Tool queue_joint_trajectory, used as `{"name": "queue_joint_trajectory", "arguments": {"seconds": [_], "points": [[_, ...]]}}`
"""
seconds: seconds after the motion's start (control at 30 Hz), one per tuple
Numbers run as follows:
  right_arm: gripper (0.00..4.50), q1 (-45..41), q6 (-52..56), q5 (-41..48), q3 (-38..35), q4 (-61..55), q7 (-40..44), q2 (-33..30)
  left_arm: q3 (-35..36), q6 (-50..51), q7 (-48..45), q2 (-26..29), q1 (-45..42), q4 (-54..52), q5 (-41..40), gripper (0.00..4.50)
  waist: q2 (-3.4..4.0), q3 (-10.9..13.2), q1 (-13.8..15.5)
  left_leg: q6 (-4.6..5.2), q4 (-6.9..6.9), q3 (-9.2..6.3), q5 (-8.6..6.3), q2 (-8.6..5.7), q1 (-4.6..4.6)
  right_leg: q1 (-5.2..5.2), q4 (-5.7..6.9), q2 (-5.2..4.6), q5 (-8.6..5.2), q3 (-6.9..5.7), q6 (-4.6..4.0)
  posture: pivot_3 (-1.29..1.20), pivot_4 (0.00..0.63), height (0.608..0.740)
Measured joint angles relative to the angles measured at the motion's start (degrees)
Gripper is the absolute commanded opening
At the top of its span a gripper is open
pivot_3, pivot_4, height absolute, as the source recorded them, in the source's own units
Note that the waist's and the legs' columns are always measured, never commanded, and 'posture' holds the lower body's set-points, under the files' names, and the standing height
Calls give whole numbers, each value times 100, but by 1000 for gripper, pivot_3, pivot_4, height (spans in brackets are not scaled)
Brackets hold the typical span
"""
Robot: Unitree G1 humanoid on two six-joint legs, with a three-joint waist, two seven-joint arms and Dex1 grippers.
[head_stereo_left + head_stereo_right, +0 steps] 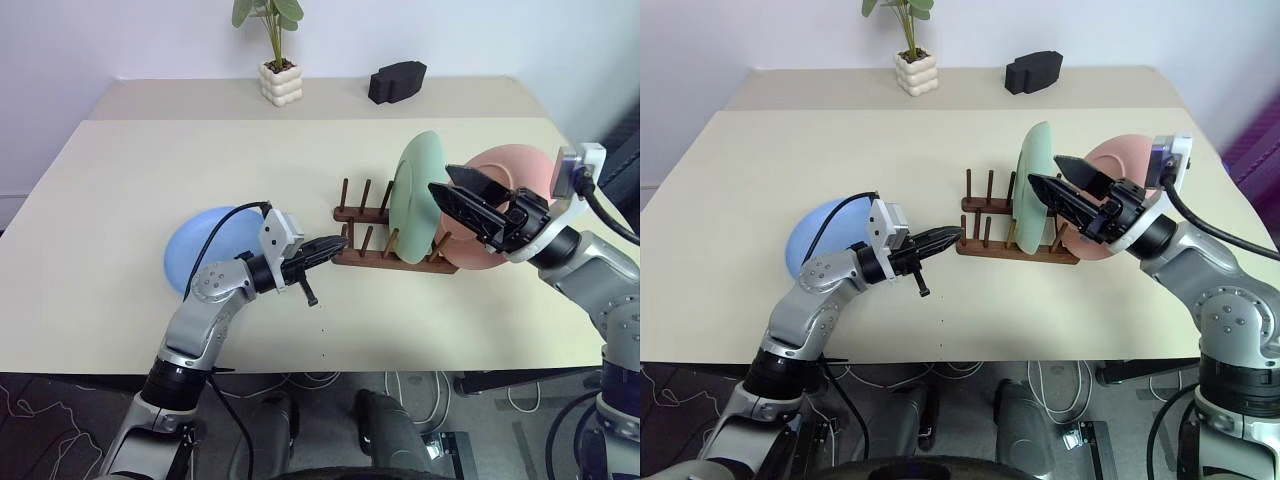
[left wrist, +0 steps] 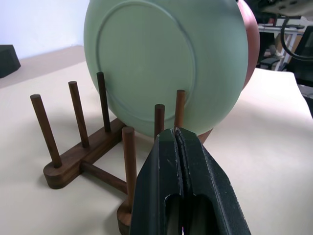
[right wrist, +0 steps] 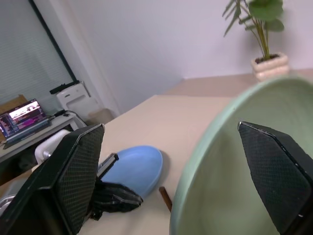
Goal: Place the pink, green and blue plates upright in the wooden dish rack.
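Left gripper (image 1: 335, 248): jaws pressed together, nothing between them, tips level and aimed at the near left end of the rack (image 1: 385, 250), just short of its pegs. Right gripper (image 1: 1060, 183): jaws spread wide, both fingers on the green plate's (image 1: 412, 198) right side, tips pointing at it; contact with the plate cannot be told. Green plate: upright on edge in the rack, between pegs toward the rack's right end, its underside facing the left gripper. Pink plate (image 1: 515, 172): also on edge, right behind the green one on the rack's right end, partly hidden by the right gripper and wrist; which slot it fills cannot be told. Rack: dark wood, two rails with rows of pegs, standing mid-table; the slots at its left end hold no plate. Blue plate (image 1: 205, 245): lying flat on the table (image 1: 150, 170), left of the rack and well apart from it, partly covered by the left arm. Far edge of table: a potted plant (image 1: 279, 60) in a white pot, and a black lumpy object (image 1: 398, 81) to its right.
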Motion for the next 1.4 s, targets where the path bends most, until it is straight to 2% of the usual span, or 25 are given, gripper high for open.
{"name": "queue_joint_trajectory", "arguments": {"seconds": [0.2, 0.37, 0.47, 0.53, 0.63, 0.7, 0.83, 0.97, 1.17, 1.3, 1.4], "points": [[4458, -442, -179, -325, -2, -93, 12, -94, 1, -1, 0, -3, 0, 0, 1, 0, 0, 0, -2, 0, 0, 1, 0, 0, -1, -2, 0, 0, 0, 0, 0, 0, 150, 736], [4458, -1003, -371, -882, 85, -185, 177, -488, 133, 143, 132, 15, -37, -4, -58, 0, 0, 1, -1, 0, -1, -2, 0, 0, -2, -3, -1, 0, 0, -3, 0, 0, 150, 736], [4500, -1189, -394, -1217, 417, -350, 385, -609, 455, 468, 367, 88, -147, -7, -261, 875, 0, 1, -16, 0, -1, -2, 0, 2, -2, -4, 0, 1, 0, -4, 0, 0, 150, 736], [4500, -1411, -394, -1553, 913, -424, 576, -642, 851, 782, 711, 260, -328, -6, -359, 1802, -3, 3, -52, 0, -1, -4, 0, 3, -2, -8, 3, 5, 0, -4, 1, 0, 150, 736], [4500, -1664, -413, -2189, 1765, -538, 845, -639, 1585, 1196, 1208, 953, -527, 66, -289, 3320, -5, 4, -142, 1, -11, -8, -1, 2, -1, -13, 6, 8, 0, -10, 2, 0, 150, 736], [4500, -1717, -451, -2520, 2111, -491, 953, -593, 1905, 1446, 1436, 1150, -537, 74, -286, 4387, -5, 4, -136, 1, -13, -8, -1, 1, -3, -13, 5, 2, -2, -9, 8, 0, 150, 736], [4500, -1818, -684, -3132, 2642, -375, 1178, -342, 2413, 2474, 2131, 1474, -590, 144, -310, 4459, -23, 14, -116, 1, -9, -13, -1, -2, -7, -12, 4, 0, 7, -10, 25, 0, 150, 736], [4500, -1845, -851, -3445, 2837, -245, 1379, -65, 2774, 3850, 2784, 1745, -628, 154, -312, 4459, -31, 19, -128, 0, -9, -15, -1, -2, -7, -12, 7, 1, 8, -11, 27, 0, 150, 736], [4500, -1845, -947, -3694, 2876, -107, 1550, 180, 2681, 4984, 3033, 2041, -416, 91, -232, 4459, -34, 20, -140, -1, -11, -16, -1, -3, -4, -14, 9, 1, 9, -10, 25, 0, 150, 736], [4500, -1838, -994, -3811, 2875, -44, 1605, 275, 2557, 5273, 2986, 2034, -121, 115, -240, 4459, -38, 22, -140, -2, -13, -18, -1, 0, -4, -17, 10, 0, 8, -10, 21, 0, 150, 736], [4500, -1837, -1043, -3875, 2876, -25, 1642, 372, 2571, 5297, 2963, 2028, -129, 117, -250, 3567, -39, 21, -128, -3, -13, -20, -1, 0, -2, -16, 10, -3, 3, -9, 9, 0, 150, 736]]}}
